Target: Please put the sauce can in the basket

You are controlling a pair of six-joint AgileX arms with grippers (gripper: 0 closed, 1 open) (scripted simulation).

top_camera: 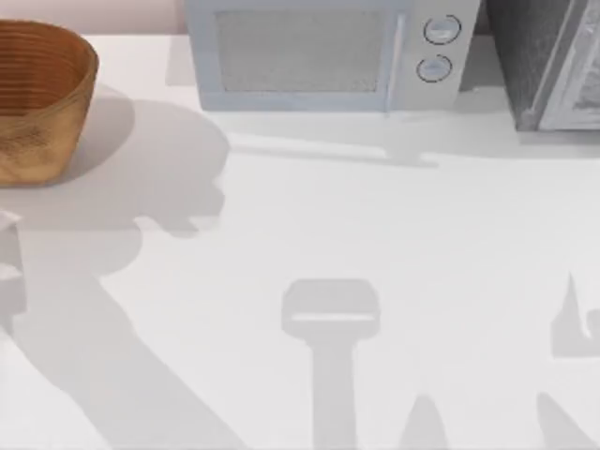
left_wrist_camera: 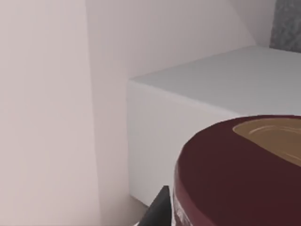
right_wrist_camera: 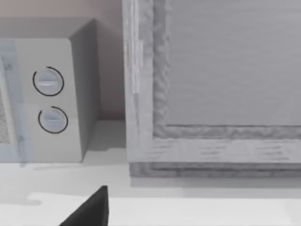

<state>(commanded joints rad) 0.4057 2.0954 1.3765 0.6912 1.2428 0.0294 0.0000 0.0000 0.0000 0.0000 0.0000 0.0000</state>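
The sauce can (left_wrist_camera: pixel 235 179) looms very close in the left wrist view, its dark maroon top with a tan centre facing up. One dark finger (left_wrist_camera: pixel 157 209) of my left gripper lies against the can's side, and the can is held off the table, level with the microwave's top. The woven wicker basket (top_camera: pixel 37 103) stands at the table's far left back corner, tan-orange and ribbed inside. A dark fingertip (right_wrist_camera: pixel 89 209) of my right gripper shows low in the right wrist view, over the white table in front of the microwave.
A white microwave (top_camera: pixel 319 56) with two round knobs stands along the back edge. A grey speckled cabinet (top_camera: pixel 553 56) fills the back right corner. Arm shadows fall across the white table (top_camera: pixel 375 216).
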